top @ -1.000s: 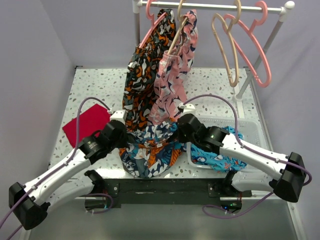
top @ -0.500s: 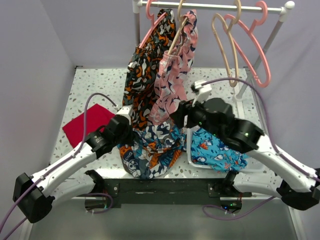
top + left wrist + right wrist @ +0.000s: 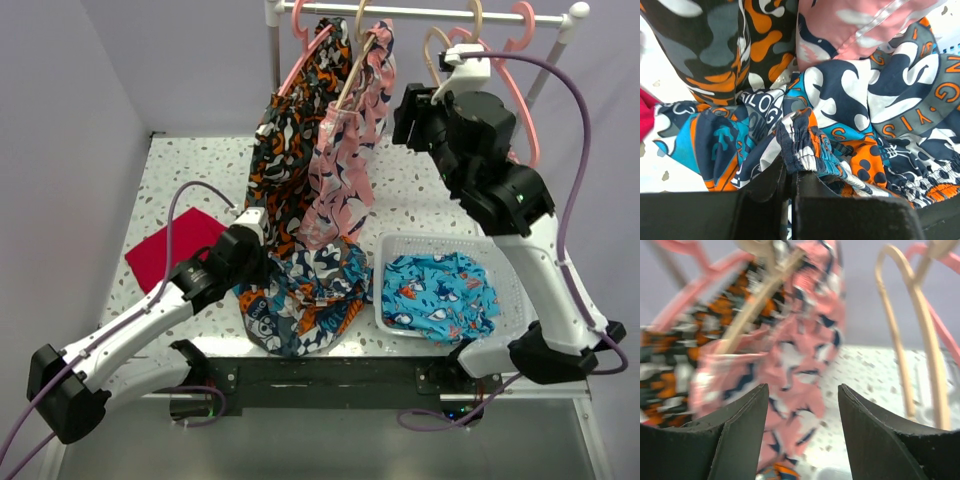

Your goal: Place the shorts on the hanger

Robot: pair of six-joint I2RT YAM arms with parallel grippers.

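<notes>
Shorts (image 3: 305,300) in a crumpled heap at the near centre of the table (image 3: 190,165), elastic waistband nipped between the pressed-together fingers of the left gripper (image 3: 790,172). Right gripper (image 3: 802,405) high at the far right by the rail (image 3: 420,12), jaws spread, nothing between them. Hanger (image 3: 930,355) on that rail, bare, right of the spread jaws in the wrist view; from above mostly hidden behind the right arm. Pink hanger (image 3: 522,120) just right of it. Left of it, on the same rail, pink patterned shorts (image 3: 345,170) and black-orange-white shorts (image 3: 285,150), both draped low enough to overlap the far edge of the heap. White basket (image 3: 450,240) right of the heap, turquoise shorts (image 3: 440,295) inside. Red cloth (image 3: 170,250) flat on the left of the table.
</notes>
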